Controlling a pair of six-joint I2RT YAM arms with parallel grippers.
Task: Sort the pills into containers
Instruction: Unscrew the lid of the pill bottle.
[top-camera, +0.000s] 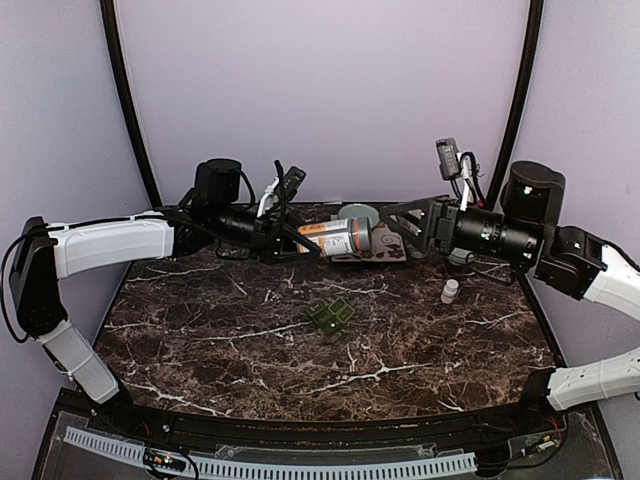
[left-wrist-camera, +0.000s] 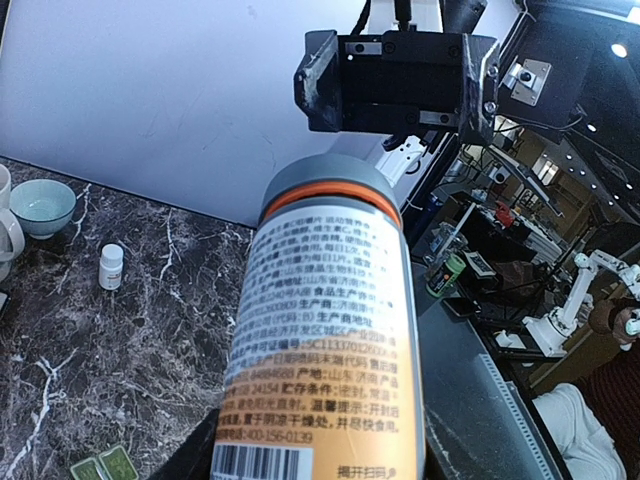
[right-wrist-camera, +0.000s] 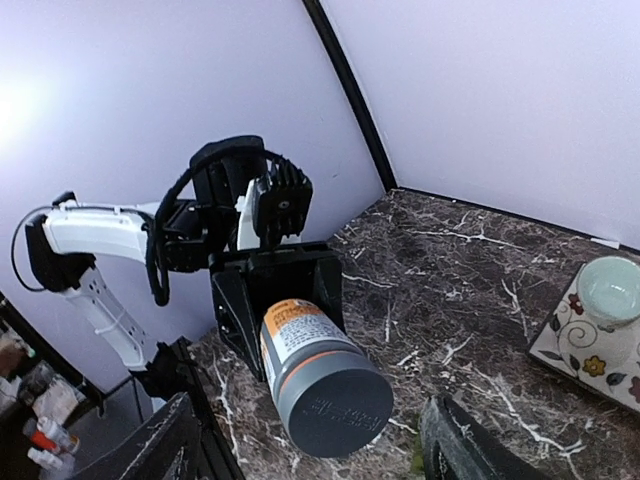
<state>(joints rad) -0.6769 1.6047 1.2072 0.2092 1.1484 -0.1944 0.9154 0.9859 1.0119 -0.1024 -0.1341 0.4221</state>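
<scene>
My left gripper (top-camera: 303, 239) is shut on a pill bottle (top-camera: 335, 238) with an orange and white label, holding it level above the back of the table. Its grey cap (right-wrist-camera: 335, 398) points at my right gripper (top-camera: 397, 231), which stands open just off the cap, apart from it. In the right wrist view its fingers (right-wrist-camera: 165, 448) flank the cap at the bottom edge. The dark-green containers (top-camera: 330, 316) lie mid-table, below the bottle, and show also at the left wrist view's lower edge as the containers (left-wrist-camera: 105, 466). No loose pills show.
A small white bottle (top-camera: 451, 291) stands on the marble at the right. A pale green bowl (top-camera: 358, 213) sits on a floral tray (top-camera: 385, 255) behind the held bottle. Purple walls close in the back and sides.
</scene>
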